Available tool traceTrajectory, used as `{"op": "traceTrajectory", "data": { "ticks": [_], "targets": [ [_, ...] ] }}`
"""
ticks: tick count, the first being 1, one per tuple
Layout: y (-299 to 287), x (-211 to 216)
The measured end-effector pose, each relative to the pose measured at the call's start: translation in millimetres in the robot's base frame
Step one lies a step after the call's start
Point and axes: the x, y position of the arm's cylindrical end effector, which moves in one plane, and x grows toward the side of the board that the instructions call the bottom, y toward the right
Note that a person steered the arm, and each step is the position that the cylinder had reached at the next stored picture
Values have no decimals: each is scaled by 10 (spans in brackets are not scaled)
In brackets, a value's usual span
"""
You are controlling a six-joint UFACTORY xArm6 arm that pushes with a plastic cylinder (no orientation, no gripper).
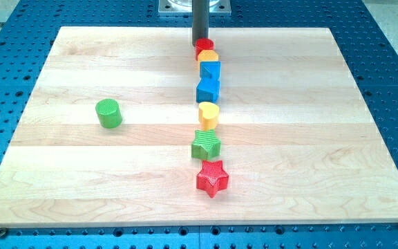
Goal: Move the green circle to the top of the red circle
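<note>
Green circle (108,113) stands alone on left side of board (309,166), well apart from my tip (200,45). Tip is a bare rod w/o jaws, touching far side of red circle (205,46). Behind it, toward near edge, a column: orange block (208,56), blue cube (210,70), blue block (208,90), yellow heart (209,114), green star (206,144), red star (212,178).

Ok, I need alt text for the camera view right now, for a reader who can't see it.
My tip rests at the red circle, the top of a column running down through yellow, two blue, a yellow heart, a green star and a red star. The green circle sits alone, far to the view's left.
</note>
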Motion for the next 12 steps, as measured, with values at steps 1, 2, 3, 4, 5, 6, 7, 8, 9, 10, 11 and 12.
{"op": "traceTrajectory", "data": {
  "ticks": [1, 2, 3, 4, 5, 6, 7, 8, 9, 10, 11, 12],
  "targets": [
    [0, -5],
    [0, -94],
    [2, -90],
    [-814, -117],
    [-1703, 407],
    [-1981, 1473],
    [-2128, 1892],
    [-1891, 2471],
    [-1574, 2007],
    [-1331, 1311],
    [-1437, 1330],
    [-1043, 1600]
  ]
}}
